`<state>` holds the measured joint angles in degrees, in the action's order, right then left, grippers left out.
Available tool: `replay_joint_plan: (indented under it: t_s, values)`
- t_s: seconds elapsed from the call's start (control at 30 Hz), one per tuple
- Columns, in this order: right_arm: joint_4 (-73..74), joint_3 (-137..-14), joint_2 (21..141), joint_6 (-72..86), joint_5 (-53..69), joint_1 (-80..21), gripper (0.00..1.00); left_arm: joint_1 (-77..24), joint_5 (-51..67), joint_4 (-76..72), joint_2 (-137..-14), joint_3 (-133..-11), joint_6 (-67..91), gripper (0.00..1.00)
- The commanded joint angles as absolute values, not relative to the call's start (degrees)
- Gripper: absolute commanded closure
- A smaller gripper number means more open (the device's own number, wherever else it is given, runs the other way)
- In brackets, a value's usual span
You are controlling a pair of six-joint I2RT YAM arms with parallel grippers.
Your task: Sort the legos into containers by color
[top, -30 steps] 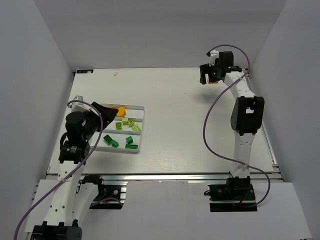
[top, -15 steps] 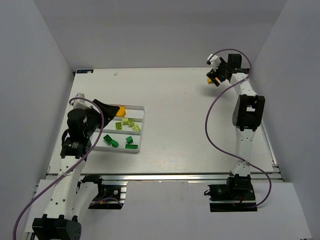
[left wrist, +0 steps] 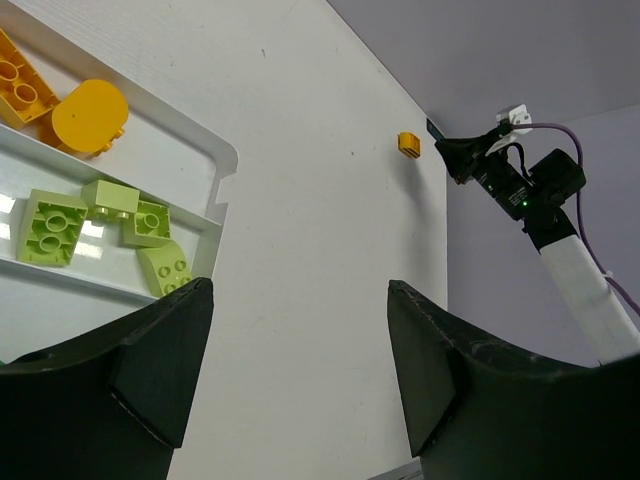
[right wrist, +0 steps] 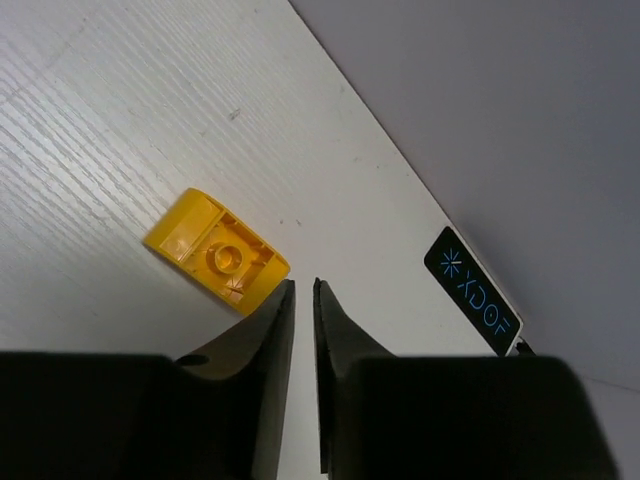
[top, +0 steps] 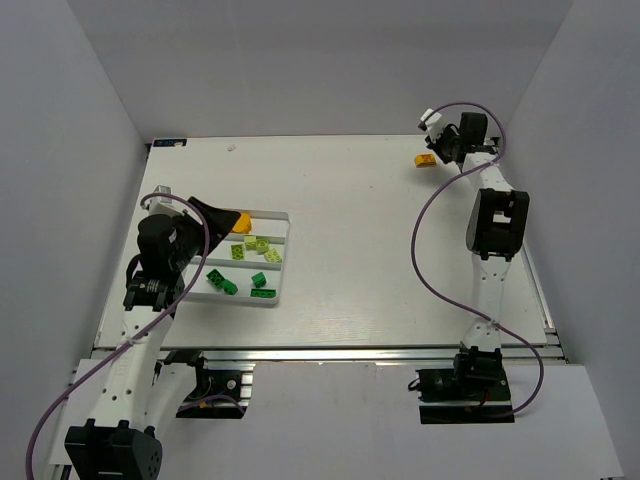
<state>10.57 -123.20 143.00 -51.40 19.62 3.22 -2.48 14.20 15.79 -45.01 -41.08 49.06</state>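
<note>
Now, top cam: one orange brick (top: pixel 425 160) lies far right, well apart from the tray (top: pixel 284 262), just beside R gripper (top: pixel 440 150). L wrist cam: L gripper (left wrist: pixel 300 288) is spread wide, empty, over tray. R wrist cam: R fingers (right wrist: pixel 270 340) are almost pressed together, empty, brick by tips. They may just push it away.

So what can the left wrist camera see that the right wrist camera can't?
Only the left wrist camera shows the white tray, with orange pieces in one compartment and lime bricks in the next. It also shows its own open left claw and the far right arm. Only the right wrist camera shows a black sticker and the nearly shut, empty right claw up close. Both show the lone orange brick lying on the table.
</note>
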Motion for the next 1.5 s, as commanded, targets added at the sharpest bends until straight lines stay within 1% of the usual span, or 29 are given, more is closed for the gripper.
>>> replay_joint_plan:
  t_s: [0.0, 0.3, 0.43, 0.63, 0.73, 0.97, 1.1, 1.2, 1.33, 1.43, 1.47]
  values:
    - [6.1, -122.7, 141.9, -49.0, 21.1, 2.7, 0.83, -2.7, 14.6, 14.2, -45.2, -41.1, 49.2, 0.2]
    - [2.4, -125.0, 146.2, -44.8, 17.8, 1.1, 0.79, -2.7, 14.1, 16.3, -46.1, -43.4, 48.7, 0.2]
    - [4.1, -124.5, 146.9, -47.6, 18.3, 1.1, 0.76, -2.7, 14.1, 15.9, -45.7, -42.8, 49.3, 0.2]
    - [6.7, -122.4, 146.4, -51.4, 19.5, 1.3, 0.77, -2.7, 14.1, 15.3, -45.2, -41.9, 50.3, 0.2]
    - [7.7, -119.5, 144.3, -53.1, 20.7, 1.5, 0.77, -2.7, 14.0, 15.6, -44.9, -42.3, 50.3, 0.2]
    - [12.6, -107.0, 134.6, -59.5, 26.8, 2.0, 0.8, -2.7, 13.9, 14.8, -43.7, -41.0, 50.6, 0.2]
    - [14.3, -96.9, 128.0, -61.2, 30.8, 2.2, 0.81, -2.7, 14.0, 14.2, -42.8, -39.9, 51.0, 0.2]
    - [14.8, -89.5, 121.7, -62.3, 34.3, 1.8, 0.8, -2.7, 14.0, 13.9, -42.3, -39.3, 51.1, 0.2]
    - [18.0, -84.0, 114.3, -64.1, 37.8, 1.2, 0.79, -2.7, 14.4, 13.1, -41.8, -38.2, 51.1, 0.2]
    - [14.0, -83.0, 110.5, -56.7, 37.9, 0.7, 0.71, -2.7, 14.9, 12.6, -41.9, -37.7, 51.2, 0.2]
    - [13.2, -83.6, 109.9, -54.7, 38.0, 0.7, 0.64, -2.7, 15.0, 12.2, -41.9, -37.5, 51.2, 0.2]
